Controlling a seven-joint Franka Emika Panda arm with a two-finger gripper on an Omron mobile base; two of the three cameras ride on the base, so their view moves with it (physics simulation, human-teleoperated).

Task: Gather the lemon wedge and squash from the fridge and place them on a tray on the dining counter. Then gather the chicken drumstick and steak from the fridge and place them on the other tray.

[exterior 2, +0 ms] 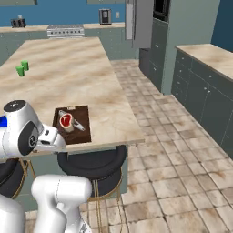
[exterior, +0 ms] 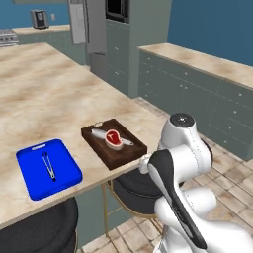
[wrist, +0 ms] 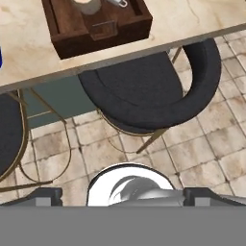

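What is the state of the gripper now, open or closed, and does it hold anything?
Gripper: open, jaws wide apart, holding nothing; it hangs over the dark stool beside the dining counter.

arm [exterior: 180, 163]: glossy white rounded shells; dark joint bands; grey round cap on top link

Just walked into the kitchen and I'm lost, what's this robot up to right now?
The white arm is parked at the dining counter with its fingers open and empty, aimed down at a dark stool under the counter edge. On the counter sit two trays. The brown tray holds a steak with a pale item beside it that I can't identify for sure. The blue tray holds what looks like tongs. No lemon wedge or squash is on the trays.
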